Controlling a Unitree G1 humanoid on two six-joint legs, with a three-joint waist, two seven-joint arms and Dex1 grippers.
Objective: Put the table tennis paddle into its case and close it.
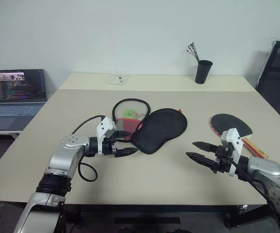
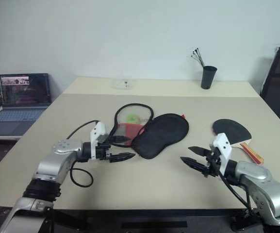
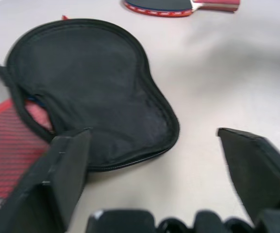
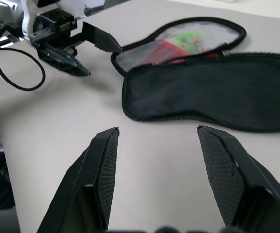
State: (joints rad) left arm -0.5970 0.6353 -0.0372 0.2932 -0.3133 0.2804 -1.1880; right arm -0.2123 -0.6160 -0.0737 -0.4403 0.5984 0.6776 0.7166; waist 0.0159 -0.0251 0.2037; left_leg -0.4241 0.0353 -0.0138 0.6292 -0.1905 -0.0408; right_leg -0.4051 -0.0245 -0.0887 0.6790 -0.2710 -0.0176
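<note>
**Q:** Two halves of the case (image 1: 154,127) are seen. How are they laid out?

**A:** The case is spread open on the surface (image 1: 154,179). Its black half is turned over toward the right, and the mesh-lined half, with red showing through, is left beside it on the left. A small green lump (image 1: 139,114) is seen inside the mesh half.

**Q:** Where is the table tennis paddle (image 1: 232,125) placed?

**A:** It is laid flat near the surface's right edge, well apart from the case, with its handle pointed toward the robot.

**Q:** How are the claws set?

**A:** The left claw (image 1: 123,143) is held with its fingers apart at the handle end of the case, just beside the mesh half; nothing is gripped. The right claw (image 1: 200,150) is likewise held apart and empty, between case and paddle.

**Q:** Which step is in hand?

**A:** The opening of the case is judged complete; the paddle is not yet picked up.

**Q:** What is called for next?

**A:** The right claw is probably to be moved left toward the case's black half and closed there.
</note>
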